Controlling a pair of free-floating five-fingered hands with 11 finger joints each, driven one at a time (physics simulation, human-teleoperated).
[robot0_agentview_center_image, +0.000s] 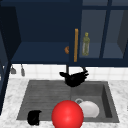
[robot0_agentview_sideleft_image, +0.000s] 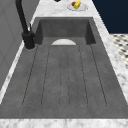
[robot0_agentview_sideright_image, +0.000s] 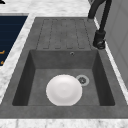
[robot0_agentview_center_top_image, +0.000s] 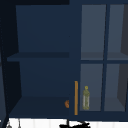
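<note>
The right hand's (robot0_agentview_center_image: 75, 78) fingers (robot0_agentview_center_image: 83, 74) spread loosely, holding nothing, just under the cabinet (robot0_agentview_center_image: 45, 37) edge above the sink (robot0_agentview_center_image: 45, 95). Rising from here, they could knock the door handle (robot0_agentview_center_image: 76, 45) or the bottle (robot0_agentview_center_image: 86, 44) behind the glass. The left hand (robot0_agentview_center_image: 34, 117) sits curled at the sink's front rim beside a glossy red ball (robot0_agentview_center_image: 67, 114); a white plate (robot0_agentview_sideright_image: 64, 90) lies in the basin
</note>
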